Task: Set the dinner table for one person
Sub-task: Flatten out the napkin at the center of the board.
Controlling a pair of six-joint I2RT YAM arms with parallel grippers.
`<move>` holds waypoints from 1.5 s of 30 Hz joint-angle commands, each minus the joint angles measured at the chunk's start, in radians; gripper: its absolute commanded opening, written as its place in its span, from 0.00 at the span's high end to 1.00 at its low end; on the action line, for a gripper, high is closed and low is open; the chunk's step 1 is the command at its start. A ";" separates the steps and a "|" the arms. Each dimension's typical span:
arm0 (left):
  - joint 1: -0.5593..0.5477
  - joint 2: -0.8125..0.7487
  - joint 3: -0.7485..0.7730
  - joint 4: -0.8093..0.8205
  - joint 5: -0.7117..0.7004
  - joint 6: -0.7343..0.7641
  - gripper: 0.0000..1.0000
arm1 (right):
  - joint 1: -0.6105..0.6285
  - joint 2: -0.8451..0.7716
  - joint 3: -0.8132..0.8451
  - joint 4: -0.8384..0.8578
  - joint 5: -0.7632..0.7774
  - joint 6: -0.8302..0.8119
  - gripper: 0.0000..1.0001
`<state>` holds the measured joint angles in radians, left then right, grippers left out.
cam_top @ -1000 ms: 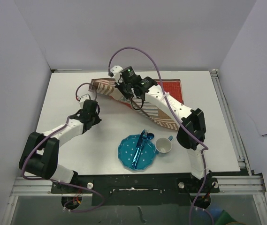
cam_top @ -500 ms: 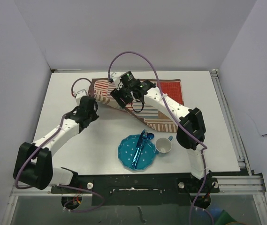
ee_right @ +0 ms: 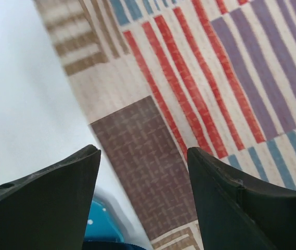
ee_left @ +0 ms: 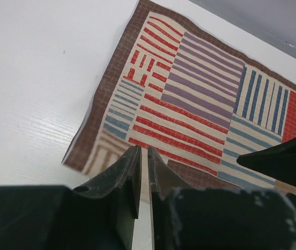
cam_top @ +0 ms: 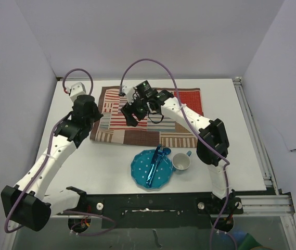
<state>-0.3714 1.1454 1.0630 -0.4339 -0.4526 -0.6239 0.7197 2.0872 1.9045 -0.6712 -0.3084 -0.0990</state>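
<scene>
Where mat [cam_top: 114,112] lies, dinner table [cam_top: 241,135] white, alu rails [cam_top: 253,130]

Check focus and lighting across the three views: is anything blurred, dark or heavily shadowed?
Top external: even light, sharp throughout, only soft shadows on the dinner table. Left wrist: the mat is crisp, while the left gripper is dark and out of focus up close. Right wrist: the right gripper is a blurred dark foreground, and the mat's top-left stripes go soft.
</scene>
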 commanded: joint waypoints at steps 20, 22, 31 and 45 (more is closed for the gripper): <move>-0.007 0.270 -0.175 0.275 0.087 -0.018 0.95 | -0.267 -0.193 -0.216 0.013 0.354 0.273 0.46; -0.010 0.298 -0.188 0.293 0.097 -0.021 0.96 | -0.302 -0.211 -0.268 0.014 0.367 0.312 0.57; -0.014 0.393 -0.191 0.320 0.073 -0.003 0.97 | -0.367 -0.257 -0.504 0.095 0.368 0.412 1.00; -0.006 0.580 -0.144 0.402 0.090 0.020 0.99 | -0.427 -0.192 -0.574 0.121 0.391 0.439 1.00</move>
<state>-0.3809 1.6821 0.8558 -0.1146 -0.3664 -0.6182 0.3141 1.8759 1.3228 -0.5957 0.0547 0.3237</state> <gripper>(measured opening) 0.017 0.021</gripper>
